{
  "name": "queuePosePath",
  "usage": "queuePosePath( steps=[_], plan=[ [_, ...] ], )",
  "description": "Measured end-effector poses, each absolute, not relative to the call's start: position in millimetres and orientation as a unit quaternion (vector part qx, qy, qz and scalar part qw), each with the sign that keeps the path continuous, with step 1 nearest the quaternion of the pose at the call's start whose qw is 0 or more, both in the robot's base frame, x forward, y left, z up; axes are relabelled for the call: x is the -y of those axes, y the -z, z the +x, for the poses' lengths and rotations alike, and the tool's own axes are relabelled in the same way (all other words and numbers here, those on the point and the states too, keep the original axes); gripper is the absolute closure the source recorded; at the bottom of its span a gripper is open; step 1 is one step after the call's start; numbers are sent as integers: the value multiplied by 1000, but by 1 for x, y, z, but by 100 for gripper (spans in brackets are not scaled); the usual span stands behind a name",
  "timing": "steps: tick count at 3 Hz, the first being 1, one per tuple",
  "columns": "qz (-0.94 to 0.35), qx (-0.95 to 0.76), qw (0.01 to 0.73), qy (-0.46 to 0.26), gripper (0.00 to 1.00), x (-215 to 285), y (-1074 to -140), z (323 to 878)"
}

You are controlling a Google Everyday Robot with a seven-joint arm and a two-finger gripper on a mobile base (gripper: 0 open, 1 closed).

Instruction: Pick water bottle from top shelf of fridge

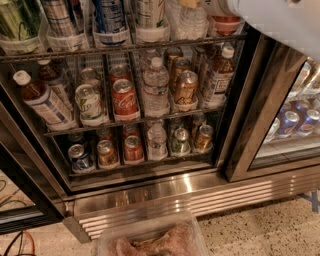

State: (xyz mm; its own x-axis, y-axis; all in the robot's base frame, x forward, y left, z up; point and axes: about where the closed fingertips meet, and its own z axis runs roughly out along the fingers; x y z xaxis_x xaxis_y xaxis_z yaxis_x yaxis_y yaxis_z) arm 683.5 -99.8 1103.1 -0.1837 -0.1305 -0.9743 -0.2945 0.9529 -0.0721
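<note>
tool (200, 4) by water bottle (193, 22) on top shelf (150, 47) of fridge (248, 130)

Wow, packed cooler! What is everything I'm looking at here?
fridge: one, black frame, steel base, centre
top shelf: one, grey wire, clear cup holders
water bottle: one, clear, top shelf, right of the tall cans
tall cans: three, silver-blue, top shelf
tea bottles: at least two, brown, white caps, middle rack ends
cola cans: at least two, red, middle rack
blue cans: several, neighbouring cooler, right
plastic tub: one, clear, floor
arm: one, white, top right
gripper: one, top edge, above the water bottle, mostly cut off
</note>
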Motion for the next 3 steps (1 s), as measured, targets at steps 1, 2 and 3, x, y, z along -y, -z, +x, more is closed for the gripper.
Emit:
queuePosePath(
  steps=[1,2,3],
  plan=[
    [-137,-768,622,-70,100,100,-1104,681],
    [-138,-768,622,-70,100,99,-1106,680],
    [-141,-767,622,-71,100,96,-1110,679]
  ],
)
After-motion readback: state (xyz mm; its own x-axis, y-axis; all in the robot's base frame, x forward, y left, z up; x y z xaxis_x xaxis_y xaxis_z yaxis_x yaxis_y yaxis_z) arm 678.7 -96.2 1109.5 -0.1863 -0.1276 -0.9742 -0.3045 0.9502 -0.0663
